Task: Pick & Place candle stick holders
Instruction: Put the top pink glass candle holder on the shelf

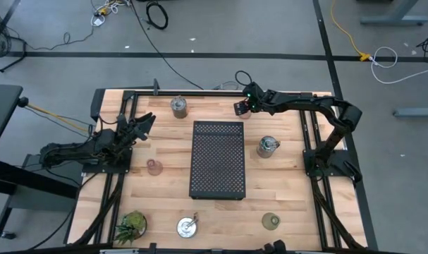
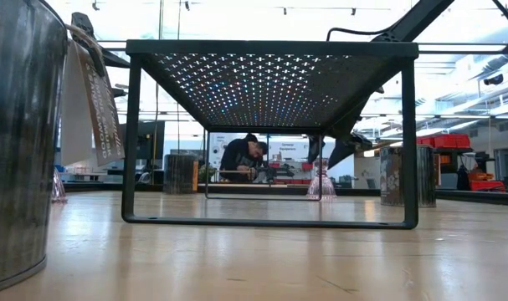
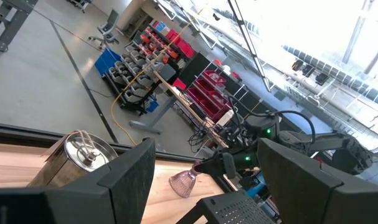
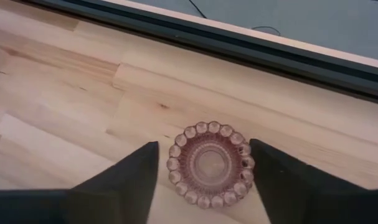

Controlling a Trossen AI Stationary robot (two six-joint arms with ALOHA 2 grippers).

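Pink glass holder (image 4: 209, 164) sits between the right tool's (image 4: 204, 180) spread fingers.

metal holders: 3 counted (image 1: 178, 106) (image 1: 267, 147) (image 1: 187, 226) | pink glass holders: 2 (image 1: 154, 166) (image 4: 208, 164) | olive-green holder: 1 (image 1: 271, 221) | perforated tray: 1 (image 1: 218, 159) | spiky plant: 1 (image 1: 131, 224) | arms: 2, one tool each (image 1: 144, 123) (image 1: 240, 107)
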